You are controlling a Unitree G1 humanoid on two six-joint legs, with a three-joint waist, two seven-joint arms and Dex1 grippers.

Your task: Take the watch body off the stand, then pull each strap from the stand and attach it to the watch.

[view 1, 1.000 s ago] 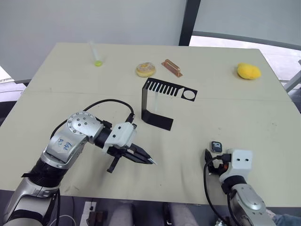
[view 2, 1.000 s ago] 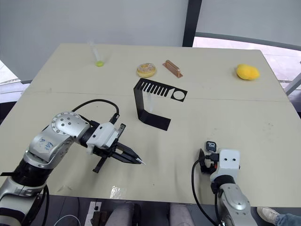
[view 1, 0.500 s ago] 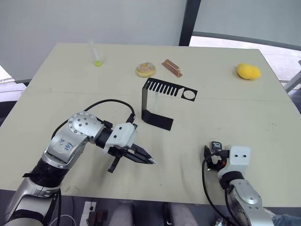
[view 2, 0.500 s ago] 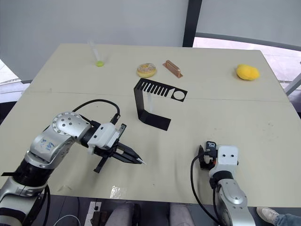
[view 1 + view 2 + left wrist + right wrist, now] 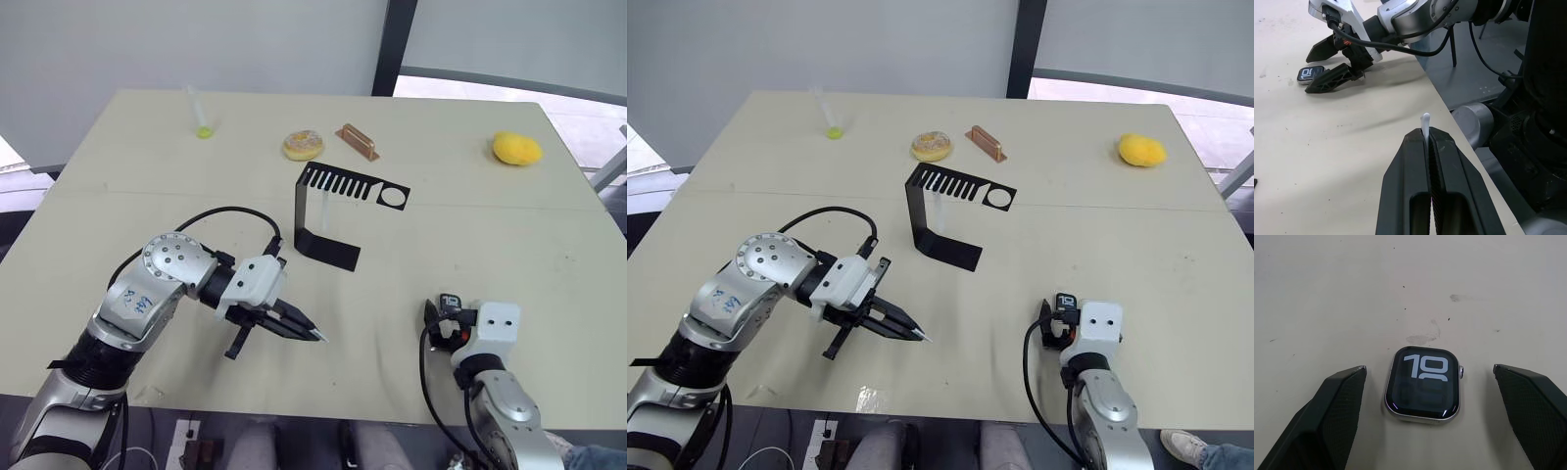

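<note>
The watch body (image 5: 1422,384) lies flat on the table, screen up with white digits, near the front right edge (image 5: 450,302). My right gripper (image 5: 1429,367) is open, one black finger on each side of the watch, not touching it. My left gripper (image 5: 315,335) hovers low over the table's front middle, shut on a white strap (image 5: 1425,119) whose rounded tip pokes out past the fingertips. The black stand (image 5: 321,213) rests mid-table, beyond both grippers. A pale strip that may be another strap (image 5: 338,210) hangs under its slotted top plate.
Along the far side sit a clear tube with a green end (image 5: 201,116), a doughnut (image 5: 304,144), a copper-coloured bar (image 5: 358,140) and a yellow lump (image 5: 517,148). The table's front edge (image 5: 1449,105) runs close to both grippers.
My right gripper has shifted a little over the watch body. The left gripper and the strap in it have stayed put.
</note>
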